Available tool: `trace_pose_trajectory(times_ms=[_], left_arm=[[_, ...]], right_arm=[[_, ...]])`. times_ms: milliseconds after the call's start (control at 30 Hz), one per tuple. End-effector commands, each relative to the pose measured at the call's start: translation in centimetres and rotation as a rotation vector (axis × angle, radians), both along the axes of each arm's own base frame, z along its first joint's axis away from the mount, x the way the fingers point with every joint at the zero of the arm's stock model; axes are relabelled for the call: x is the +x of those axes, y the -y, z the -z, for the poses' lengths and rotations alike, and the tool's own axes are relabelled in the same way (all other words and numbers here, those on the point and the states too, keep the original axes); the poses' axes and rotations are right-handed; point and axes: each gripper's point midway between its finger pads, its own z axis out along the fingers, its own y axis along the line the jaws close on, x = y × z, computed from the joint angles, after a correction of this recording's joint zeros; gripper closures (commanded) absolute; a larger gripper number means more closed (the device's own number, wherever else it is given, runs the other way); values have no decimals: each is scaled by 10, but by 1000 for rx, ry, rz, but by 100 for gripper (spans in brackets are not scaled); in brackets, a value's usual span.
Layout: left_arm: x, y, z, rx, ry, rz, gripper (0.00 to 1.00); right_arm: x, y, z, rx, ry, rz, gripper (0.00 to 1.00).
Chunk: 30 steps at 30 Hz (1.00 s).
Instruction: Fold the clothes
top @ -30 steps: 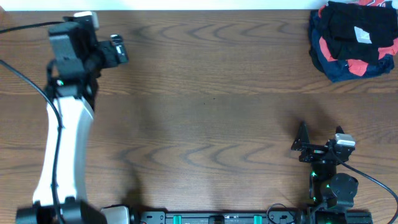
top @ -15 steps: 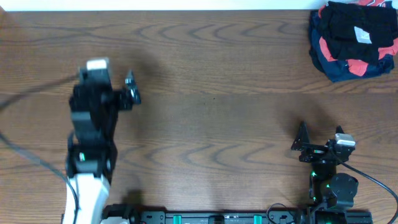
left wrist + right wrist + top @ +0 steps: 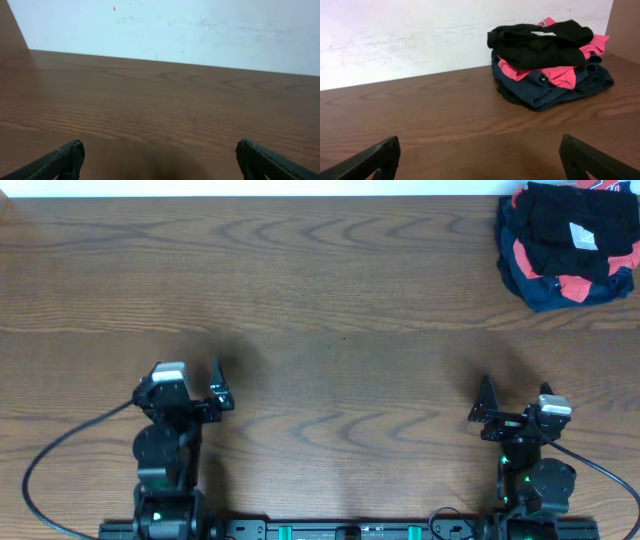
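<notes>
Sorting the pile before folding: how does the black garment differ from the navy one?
The black garment lies on top of the stack; the navy garment lies at the bottom, on the table. The black garment shows a white label; the navy garment shows none. Both are dark and touch the red shirt between them.

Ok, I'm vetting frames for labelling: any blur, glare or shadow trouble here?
Overhead: brown wooden table sharp, evenly lit, only faint shadows. Left wrist: grain slightly soft, dark shadow at the bottom edge. Right wrist: black soft-fabric garment clear, no glare.
</notes>
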Motion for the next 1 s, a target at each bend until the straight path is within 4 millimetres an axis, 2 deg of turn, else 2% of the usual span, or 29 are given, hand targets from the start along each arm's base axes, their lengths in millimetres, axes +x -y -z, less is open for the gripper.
trace_pose_trajectory(times_ms=[0, 300, 533, 967], left_arm=[[-7, -2, 2, -9, 42, -12, 2], [-18, -3, 22, -9, 53, -19, 2], [-23, -3, 13, -9, 119, -19, 2], [-25, -3, 10, -9, 139, -18, 2]], right_arm=[[0, -2, 1, -15, -2, -9, 1], [0, -2, 1, -15, -2, -9, 0], [0, -2, 1, -15, -2, -9, 1], [0, -2, 1, -15, -2, -9, 1]])
